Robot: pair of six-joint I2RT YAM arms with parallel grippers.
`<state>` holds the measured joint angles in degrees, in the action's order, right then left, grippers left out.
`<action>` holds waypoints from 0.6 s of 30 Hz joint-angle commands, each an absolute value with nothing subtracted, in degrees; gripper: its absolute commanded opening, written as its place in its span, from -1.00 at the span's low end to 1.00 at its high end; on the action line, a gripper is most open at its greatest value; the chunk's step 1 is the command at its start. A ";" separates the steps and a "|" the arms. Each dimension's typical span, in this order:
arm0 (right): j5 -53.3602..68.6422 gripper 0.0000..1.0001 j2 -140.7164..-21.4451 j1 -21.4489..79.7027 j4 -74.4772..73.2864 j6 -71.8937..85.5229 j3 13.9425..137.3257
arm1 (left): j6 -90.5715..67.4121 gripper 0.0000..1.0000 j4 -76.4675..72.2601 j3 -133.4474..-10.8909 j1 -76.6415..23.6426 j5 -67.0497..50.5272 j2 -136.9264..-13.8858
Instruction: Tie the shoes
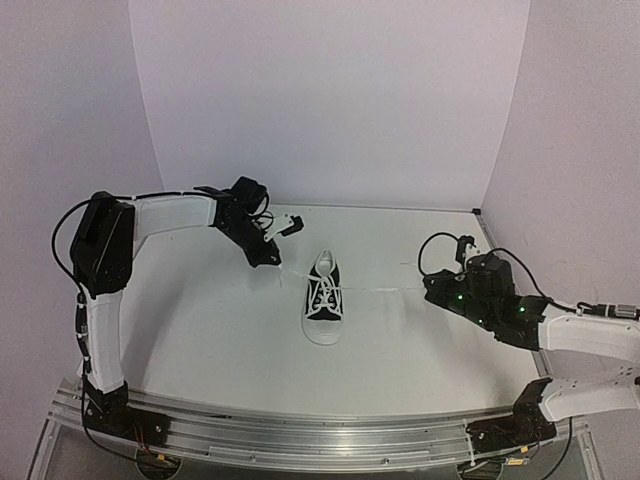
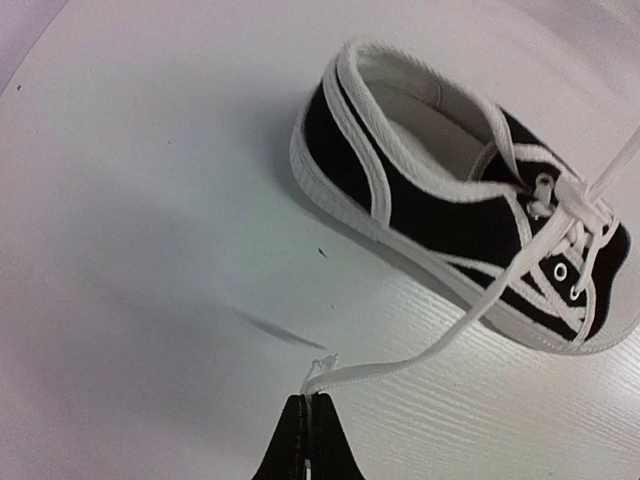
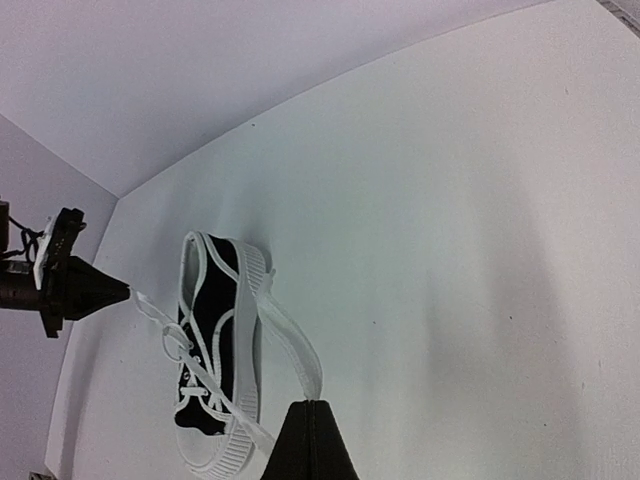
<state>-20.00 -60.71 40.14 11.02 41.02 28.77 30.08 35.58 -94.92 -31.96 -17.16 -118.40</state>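
Note:
A small black sneaker (image 1: 323,305) with a white toe cap and sole stands mid-table, toe toward the arms. It also shows in the left wrist view (image 2: 440,215) and the right wrist view (image 3: 215,340). My left gripper (image 1: 275,260) hovers behind and left of the shoe, shut on the end of one white lace (image 2: 430,350), which runs in a slack curve to the eyelets. To the right of the shoe, my right gripper (image 1: 428,287) is shut on the other lace (image 3: 300,350), which is drawn out sideways from the shoe. The left fingertips (image 3: 100,290) show beyond the shoe.
The white table (image 1: 200,340) is enclosed by pale walls at the back and both sides. An aluminium rail (image 1: 300,435) with both arm bases runs along the near edge. Cables loop over the right wrist (image 1: 440,245).

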 commanded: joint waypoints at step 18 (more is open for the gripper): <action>-13.26 -1.00 -81.27 20.90 11.27 39.75 41.26 | 41.18 -1.00 24.42 -89.38 -27.85 -2.53 -116.69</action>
